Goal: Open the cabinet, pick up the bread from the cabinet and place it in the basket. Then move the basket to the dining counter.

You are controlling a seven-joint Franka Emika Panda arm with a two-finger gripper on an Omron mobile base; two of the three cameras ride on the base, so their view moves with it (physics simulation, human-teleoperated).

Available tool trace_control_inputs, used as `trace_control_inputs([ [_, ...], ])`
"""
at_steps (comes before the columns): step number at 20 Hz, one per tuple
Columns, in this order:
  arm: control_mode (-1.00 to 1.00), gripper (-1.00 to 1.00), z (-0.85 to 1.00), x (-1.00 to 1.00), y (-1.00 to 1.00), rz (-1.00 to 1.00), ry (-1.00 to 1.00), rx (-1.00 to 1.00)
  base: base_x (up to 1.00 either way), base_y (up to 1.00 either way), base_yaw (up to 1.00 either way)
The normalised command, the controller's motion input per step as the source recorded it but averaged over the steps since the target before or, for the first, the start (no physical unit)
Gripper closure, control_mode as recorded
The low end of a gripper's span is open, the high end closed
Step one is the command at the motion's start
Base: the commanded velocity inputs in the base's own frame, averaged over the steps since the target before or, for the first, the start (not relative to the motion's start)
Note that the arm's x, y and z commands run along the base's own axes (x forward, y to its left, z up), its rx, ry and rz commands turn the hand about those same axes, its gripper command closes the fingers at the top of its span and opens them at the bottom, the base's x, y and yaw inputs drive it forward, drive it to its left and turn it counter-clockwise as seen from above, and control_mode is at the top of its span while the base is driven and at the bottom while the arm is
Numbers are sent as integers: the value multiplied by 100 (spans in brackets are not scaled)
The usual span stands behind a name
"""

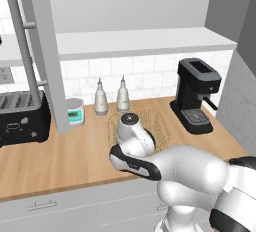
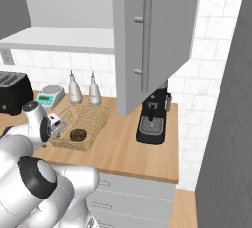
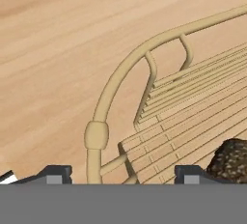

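The tan mesh basket (image 2: 91, 119) stands on the wooden worktop (image 1: 60, 156), with the dark-brown bread (image 2: 78, 134) lying inside it. My gripper (image 3: 121, 175) is low at the basket's near left rim (image 3: 96, 133). Its two fingers straddle the rim bar without touching it, so it is open. In the hand view the bread (image 3: 234, 162) sits just right of the right fingertip. In the left base view my arm covers much of the basket (image 1: 157, 121). The cabinet door (image 2: 152, 40) hangs open above the counter. The dining counter is out of view.
A black toaster (image 1: 20, 116) and a small scale (image 1: 75, 111) stand at the left. Two bottles (image 1: 101, 98) are behind the basket. A black coffee machine (image 1: 197, 96) stands to its right, and a grey wall (image 2: 226, 124) closes the right side.
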Motion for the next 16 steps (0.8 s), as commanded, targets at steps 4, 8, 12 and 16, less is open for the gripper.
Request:
trace_control_inputs([
  [4, -100, 100, -26, 0, -1, 8, 0, 0, 0, 0, 0],
  [8, -100, 100, -8, -4, -3, 5, 0, 0, 0, 0, 0],
  [12, -100, 100, 13, -24, -15, 3, -1, 0, 0, 0, 0],
  [16, -100, 100, 63, -39, -4, 3, -3, -3, 0, 0, 0],
])
